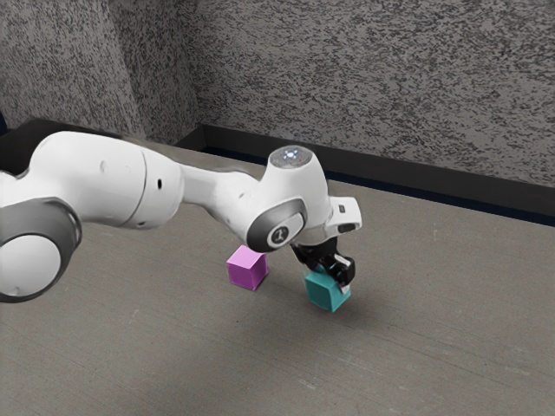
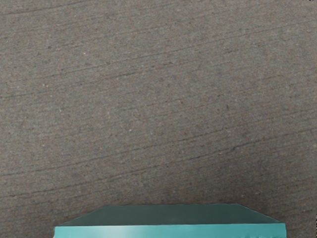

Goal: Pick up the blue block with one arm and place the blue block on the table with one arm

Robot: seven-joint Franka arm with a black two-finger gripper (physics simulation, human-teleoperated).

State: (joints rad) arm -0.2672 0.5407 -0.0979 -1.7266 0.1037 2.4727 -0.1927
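Fingers (image 1: pixel 346 270) — spread or pinching, untellable — were seen at the blue block (image 1: pixel 324 293) beneath them; lift was unconfirmed, placing left undone.

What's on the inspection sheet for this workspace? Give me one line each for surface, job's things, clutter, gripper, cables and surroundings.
Surface: grey-brown table, with thin dark lines running across it.
Job's things: one teal-blue block, at the gripper; whether it touches the table cannot be told.
Clutter: one purple block on the table, apart from the blue one, toward the exterior view's left.
Gripper: black gripper, low over the table at the blue block; its grip cannot be told.
Cables: nothing seen.
Surroundings: mottled grey walls with a dark skirting along the bottom.
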